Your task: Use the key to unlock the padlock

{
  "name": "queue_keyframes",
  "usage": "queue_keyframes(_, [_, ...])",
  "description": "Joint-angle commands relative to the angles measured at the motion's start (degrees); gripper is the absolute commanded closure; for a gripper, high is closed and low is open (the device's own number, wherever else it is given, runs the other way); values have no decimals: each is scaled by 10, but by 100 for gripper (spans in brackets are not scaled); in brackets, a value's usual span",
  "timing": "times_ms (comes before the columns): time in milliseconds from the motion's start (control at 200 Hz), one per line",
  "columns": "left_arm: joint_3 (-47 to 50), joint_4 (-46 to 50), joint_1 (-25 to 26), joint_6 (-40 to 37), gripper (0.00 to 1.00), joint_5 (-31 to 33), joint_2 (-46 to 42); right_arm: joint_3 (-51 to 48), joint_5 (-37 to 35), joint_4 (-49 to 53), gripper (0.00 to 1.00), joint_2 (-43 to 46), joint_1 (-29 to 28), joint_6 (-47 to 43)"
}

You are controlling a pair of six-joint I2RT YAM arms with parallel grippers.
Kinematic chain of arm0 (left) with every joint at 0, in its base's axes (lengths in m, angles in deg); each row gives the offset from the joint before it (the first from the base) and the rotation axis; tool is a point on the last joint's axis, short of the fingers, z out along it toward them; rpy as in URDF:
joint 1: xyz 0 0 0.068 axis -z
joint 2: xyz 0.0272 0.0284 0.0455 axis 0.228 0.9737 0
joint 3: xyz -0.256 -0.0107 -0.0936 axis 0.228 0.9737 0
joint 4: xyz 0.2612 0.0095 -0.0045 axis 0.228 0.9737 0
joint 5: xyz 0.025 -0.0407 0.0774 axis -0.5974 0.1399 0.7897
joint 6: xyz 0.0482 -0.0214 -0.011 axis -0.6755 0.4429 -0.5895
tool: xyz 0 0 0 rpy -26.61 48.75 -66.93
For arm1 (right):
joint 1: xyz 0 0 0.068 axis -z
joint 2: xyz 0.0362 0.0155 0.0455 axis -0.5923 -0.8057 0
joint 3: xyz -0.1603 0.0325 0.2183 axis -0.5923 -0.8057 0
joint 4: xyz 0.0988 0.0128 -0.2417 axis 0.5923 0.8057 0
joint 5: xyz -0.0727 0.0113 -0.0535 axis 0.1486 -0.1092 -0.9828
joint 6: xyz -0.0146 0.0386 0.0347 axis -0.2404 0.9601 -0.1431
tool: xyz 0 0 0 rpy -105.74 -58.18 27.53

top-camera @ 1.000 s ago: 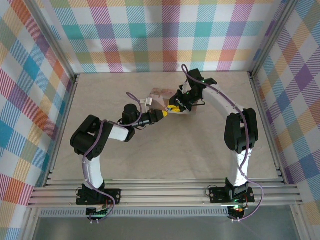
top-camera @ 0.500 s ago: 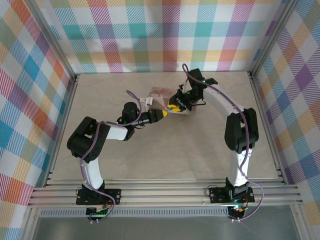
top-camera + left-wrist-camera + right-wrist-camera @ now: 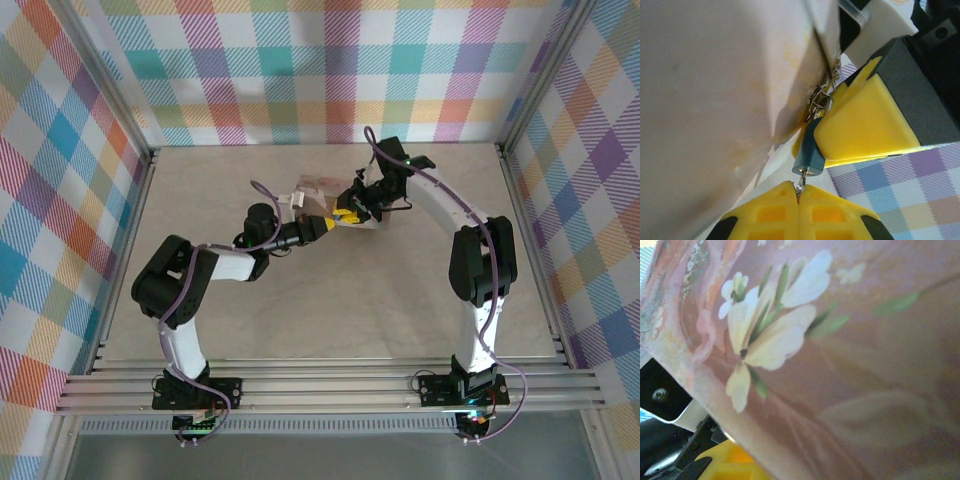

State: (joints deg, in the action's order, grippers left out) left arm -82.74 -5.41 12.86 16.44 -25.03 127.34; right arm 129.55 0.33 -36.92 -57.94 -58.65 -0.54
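left end effector [image 3: 799,194]: tips were together, clamped on key [image 3: 801,179].
key: thin, stiff, prob. slippery; its tip sat at padlock's underside.
padlock [image 3: 807,150]: hung by its shackle at edge of tin [image 3: 715,100].
right end effector [image 3: 347,212]: one pad [image 3: 865,125] lay against padlock body; other hidden, couldn't tell if clamped.
handling: padlock looked light, hard, apt to swing; best held by body's flat sides.

padlock [image 3: 809,150]: small, blue-teal body, hangs tilted, keyhole end down; thin metal shackle hooked in hasp [image 3: 822,96] at edge of tin [image 3: 715,100] | key [image 3: 800,182]: thin dull metal, tip in keyhole, rest pinched in left claw [image 3: 799,196]
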Motion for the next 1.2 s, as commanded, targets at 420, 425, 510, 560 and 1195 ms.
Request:
queue_keyframes(420, [55,-63,39,-147,100,76,-19,-78,27,1,99,-3,-31,6])
queue_keyframes(425, [56,-64,39,-149,100,77,-19,-80,27,0,99,-3,-31,6])
queue_keyframes(510, [66,-77,49,-157,100,98,9,-104,21,-15,96,-6,-32,8])
queue_keyframes(560, [74,-95,52,-155,100,111,25,-117,15,-25,94,-8,-32,7])
queue_keyframes(1195, [114,-192,68,-162,100,160,140,-188,1,-120,85,-60,-32,-8])
